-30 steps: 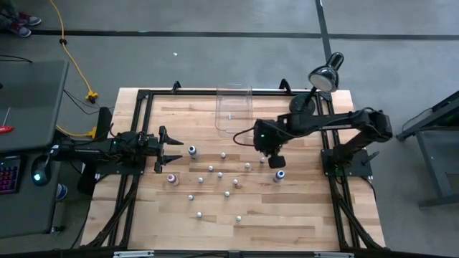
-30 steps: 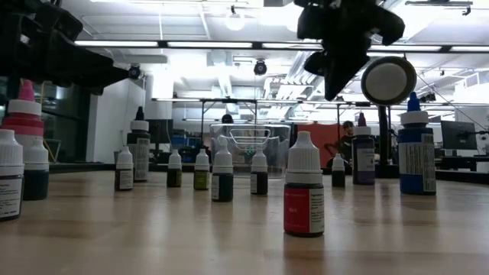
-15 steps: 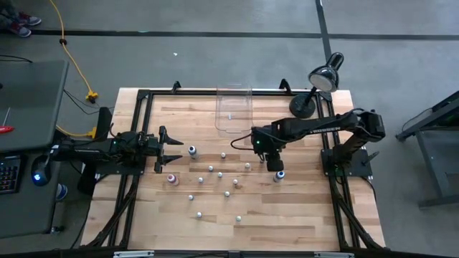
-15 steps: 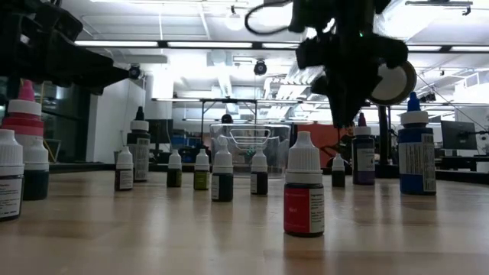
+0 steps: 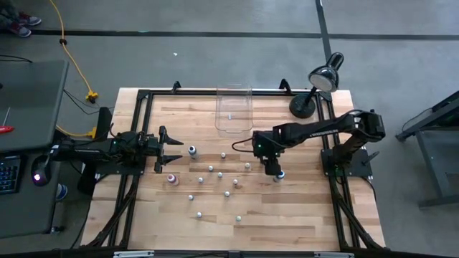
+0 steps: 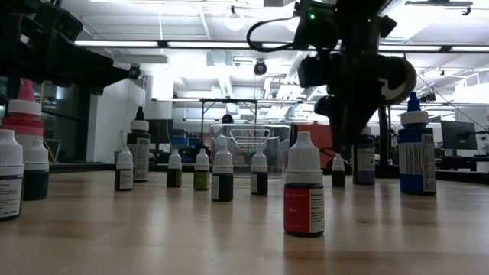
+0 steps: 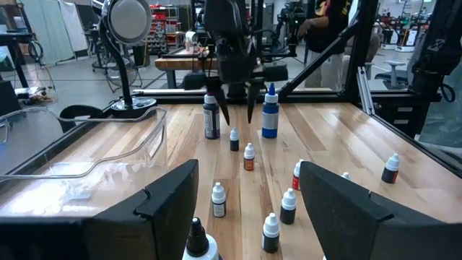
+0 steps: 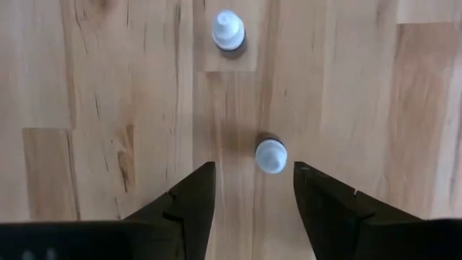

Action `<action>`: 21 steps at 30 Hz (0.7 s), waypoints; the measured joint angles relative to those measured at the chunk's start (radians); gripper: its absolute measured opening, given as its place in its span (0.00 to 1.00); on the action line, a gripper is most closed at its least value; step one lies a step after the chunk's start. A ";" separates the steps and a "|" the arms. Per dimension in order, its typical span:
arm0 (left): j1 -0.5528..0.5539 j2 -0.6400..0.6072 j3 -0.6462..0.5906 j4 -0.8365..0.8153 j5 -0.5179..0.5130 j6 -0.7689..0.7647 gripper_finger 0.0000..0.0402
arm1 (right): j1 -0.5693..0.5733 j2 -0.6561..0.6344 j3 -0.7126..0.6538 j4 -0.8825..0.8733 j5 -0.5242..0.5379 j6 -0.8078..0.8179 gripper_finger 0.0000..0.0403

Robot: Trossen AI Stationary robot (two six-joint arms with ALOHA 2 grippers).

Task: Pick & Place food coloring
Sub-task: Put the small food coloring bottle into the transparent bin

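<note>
Hovering right hand (image 8: 253, 191), fingers spread, above white-capped food coloring (image 8: 271, 156), apparently dark-bodied.

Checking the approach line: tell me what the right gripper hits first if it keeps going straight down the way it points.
Probably the white-capped bottle standing just ahead of the right gripper, whose fingers are open and point down at the table. It sits toward one finger rather than centered, so that fingertip may clip the cap; otherwise the wood comes next.

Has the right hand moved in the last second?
Yes. The right hand has dropped and shifted slightly toward the left arm's side, away from the lamp.
</note>
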 joint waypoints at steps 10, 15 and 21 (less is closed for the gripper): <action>0.000 0.000 0.000 0.000 0.000 0.000 0.59 | -0.002 0.000 -0.054 0.078 0.003 0.000 0.44; 0.000 0.000 0.000 0.000 0.000 0.000 0.59 | -0.010 0.017 -0.054 0.086 0.004 -0.003 0.44; 0.000 0.000 0.000 0.000 0.000 0.000 0.59 | -0.014 0.031 -0.054 0.112 0.006 -0.005 0.44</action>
